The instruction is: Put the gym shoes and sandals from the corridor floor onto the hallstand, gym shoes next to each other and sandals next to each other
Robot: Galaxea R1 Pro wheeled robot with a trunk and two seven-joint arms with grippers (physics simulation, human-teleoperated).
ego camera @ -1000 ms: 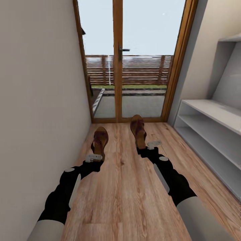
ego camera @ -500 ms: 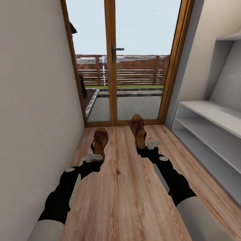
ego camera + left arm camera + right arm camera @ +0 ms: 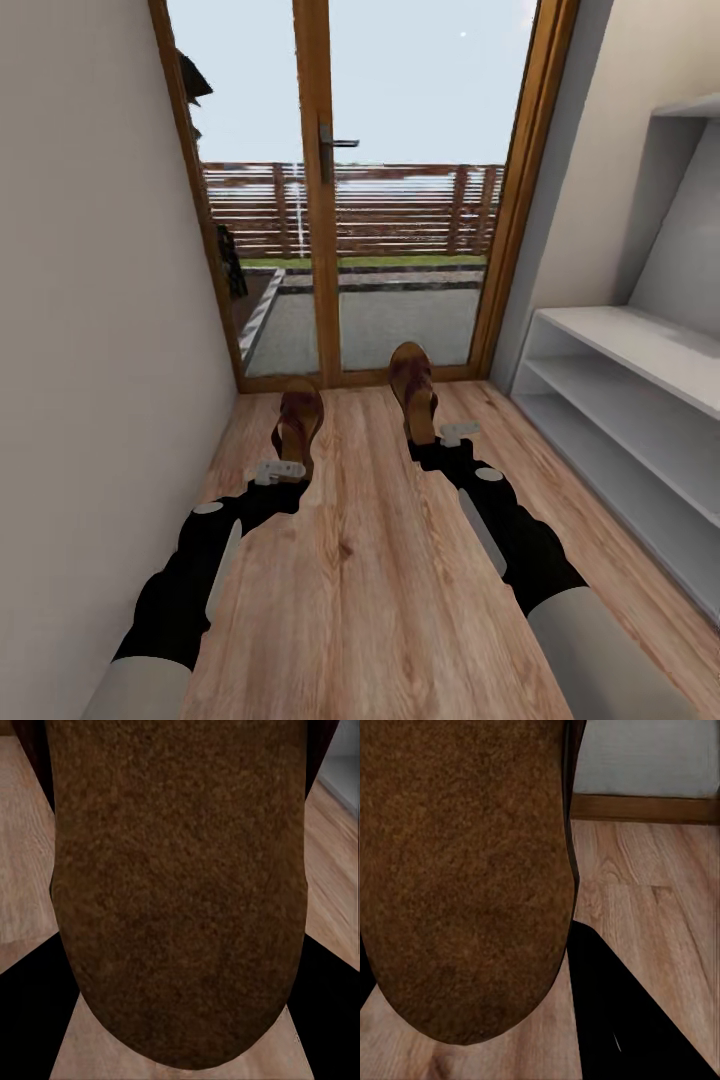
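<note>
From the head camera, both black-sleeved arms reach forward down a narrow corridor, each carrying a brown leather open sandal by its heel end. The left end effector (image 3: 280, 470) pinches the left brown sandal (image 3: 299, 420), and the right end effector (image 3: 452, 434) pinches the right brown sandal (image 3: 412, 388); both sandals point toward the door and sit above the light brown wood-grain plank floor (image 3: 380, 560). Whether they hang clear of the planks cannot be told from this view.

The wrist cameras add what the head camera lacks: the left one looks straight onto a grainy brown surface of its sandal (image 3: 180, 892), with floor planks at the edges, and the right one likewise shows the rounded end of its sandal (image 3: 461, 870), with planks and a wooden door sill beyond. Neither shows the fingers clearly.

At the right stands the pale grey shoe rack (image 3: 640, 400), its low shelves facing the corridor and stepped shelves above. Ahead is a wood-framed glass door (image 3: 320, 200) with a dark handle, opening onto a slatted fence. A plain beige wall (image 3: 90, 300) runs along the left.
</note>
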